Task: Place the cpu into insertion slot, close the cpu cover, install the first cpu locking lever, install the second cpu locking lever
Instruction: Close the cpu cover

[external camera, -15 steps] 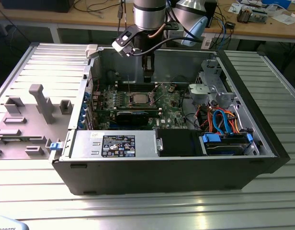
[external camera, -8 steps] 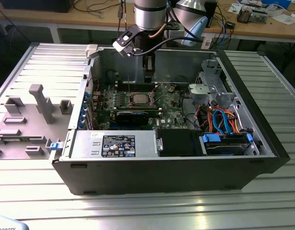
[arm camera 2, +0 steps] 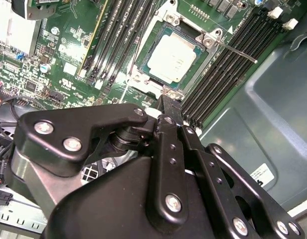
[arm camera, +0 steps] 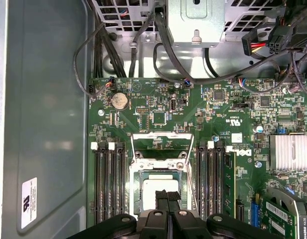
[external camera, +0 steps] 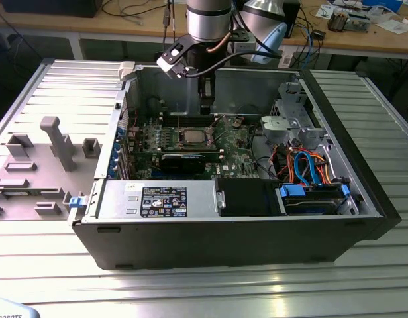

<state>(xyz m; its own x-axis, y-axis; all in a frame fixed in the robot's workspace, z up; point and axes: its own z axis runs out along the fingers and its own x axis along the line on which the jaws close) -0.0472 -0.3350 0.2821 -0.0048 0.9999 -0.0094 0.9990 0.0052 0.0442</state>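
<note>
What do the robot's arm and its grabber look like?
The arm is a shiny silver-grey tube with a black cable looping beside it. The gripper is black, made of chunky bars joined by round silver screws.

Ribbed aluminium desk (external camera: 204, 291), its slats catching pale glare along the near edge. Beyond the far edge, a wooden desk (external camera: 124, 26) is standing on a white leg (external camera: 75, 45) and carrying loose cables (external camera: 134, 8), with small boxes (external camera: 350, 20) lying toward the exterior view's right.
</note>
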